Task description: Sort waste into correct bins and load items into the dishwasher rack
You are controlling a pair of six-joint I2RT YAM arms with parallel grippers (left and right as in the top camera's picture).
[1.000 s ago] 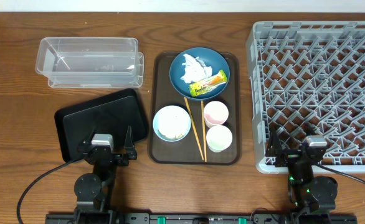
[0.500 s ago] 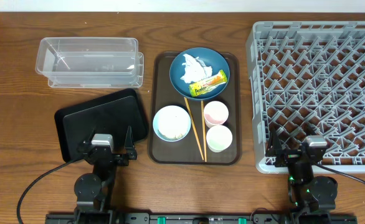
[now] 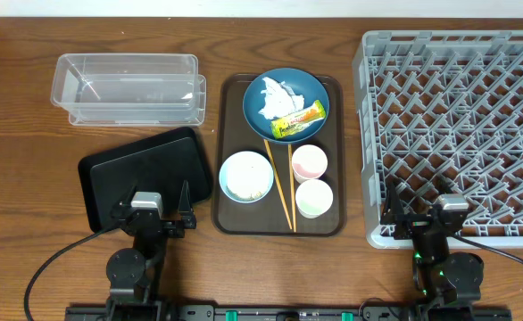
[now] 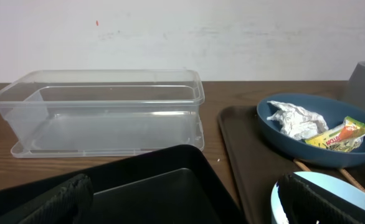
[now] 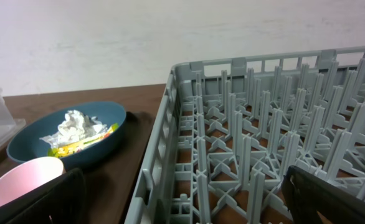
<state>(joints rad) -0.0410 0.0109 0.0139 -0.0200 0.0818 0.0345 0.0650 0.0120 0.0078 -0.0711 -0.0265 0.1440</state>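
On the brown serving tray [image 3: 228, 214] a dark-blue bowl [image 3: 311, 89] holds a crumpled white tissue [image 3: 272, 95] and a yellow-orange wrapper [image 3: 297, 120]. In front of it stand a light-blue bowl [image 3: 246, 176], a pink cup [image 3: 310, 162] and a pale green cup [image 3: 314, 198], with two chopsticks [image 3: 280, 189] lying between them. The clear tub [image 3: 128, 85] and the black tray [image 3: 145, 169] are to the left, the grey rack [image 3: 458, 125] to the right. My left gripper [image 3: 152, 207] hangs open over the black tray's [image 4: 157, 180] near edge. At the rack's [image 5: 263, 143] near left corner my right gripper [image 3: 419, 203] is open and empty.
The left wrist view shows the tub [image 4: 101, 112] ahead and the dark-blue bowl [image 4: 307, 149] to the right. From the right wrist the pink cup [image 5: 20, 180] and the dark-blue bowl [image 5: 64, 149] appear at the left. A white wall runs behind the table.
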